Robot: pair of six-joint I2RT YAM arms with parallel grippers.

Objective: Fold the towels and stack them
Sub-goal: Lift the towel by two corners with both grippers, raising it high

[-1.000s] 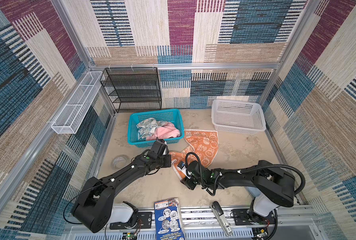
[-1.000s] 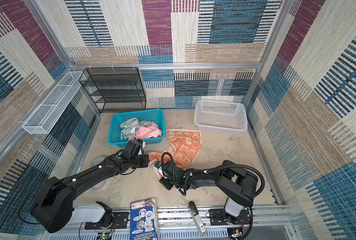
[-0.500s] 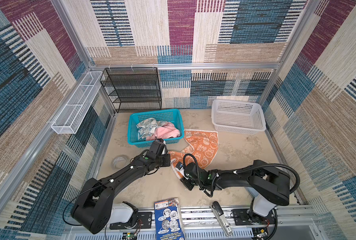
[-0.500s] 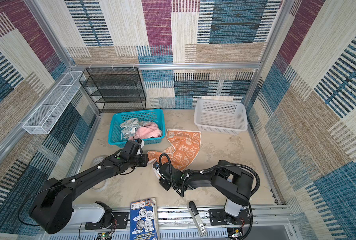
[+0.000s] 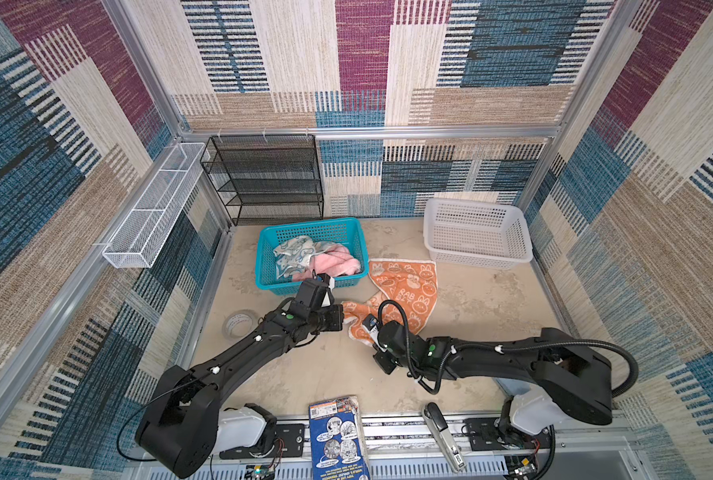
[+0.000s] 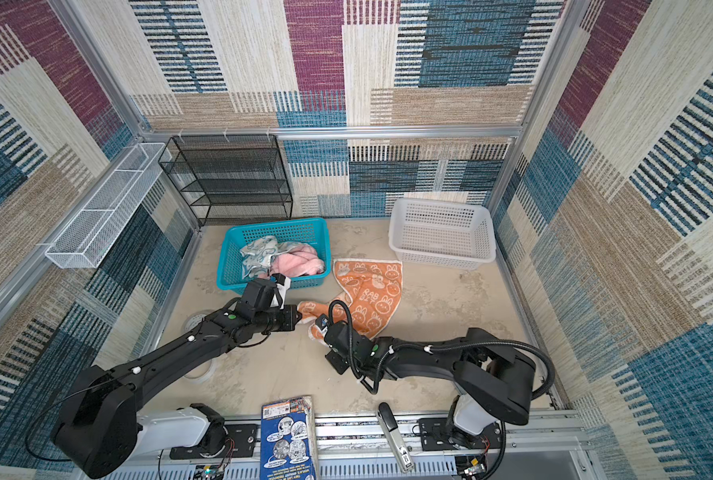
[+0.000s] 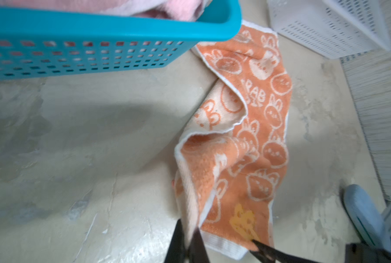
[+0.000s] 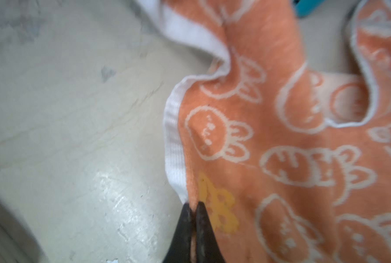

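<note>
Twin pinch on orange rabbit-print terry towel [image 5: 409,282]
The left jaws and right jaws clamp its edge beside the teal plastic basket [image 5: 280,284].

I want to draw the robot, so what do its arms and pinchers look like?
The left arm and right arm are chunky and black, each with a white base, small white dots and a green dot. A ribbed black cable loops off the right arm. The left gripper and right gripper have thin, pointed black fingers.
</note>
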